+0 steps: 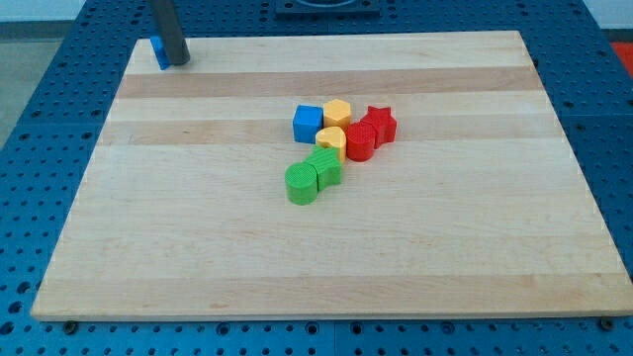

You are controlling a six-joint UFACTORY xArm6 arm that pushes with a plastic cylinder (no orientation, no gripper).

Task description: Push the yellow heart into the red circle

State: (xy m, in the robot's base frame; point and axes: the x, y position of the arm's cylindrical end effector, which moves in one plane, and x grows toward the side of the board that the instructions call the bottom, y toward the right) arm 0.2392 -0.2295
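Camera view: yellow heart (331, 139) far from my tip (176, 61).

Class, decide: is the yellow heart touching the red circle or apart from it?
Touching: the yellow heart sits flush against the red circle, no board showing between them.

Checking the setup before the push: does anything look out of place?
One blue block sits alone at the board's top-left corner, just inside the edge, beside my tip, far from the central cluster around the yellow heart and red circle.

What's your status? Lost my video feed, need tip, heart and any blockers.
My tip at board's top-left corner, beside a blue block, far from cluster. Yellow heart already touching red circle. Nothing between them.
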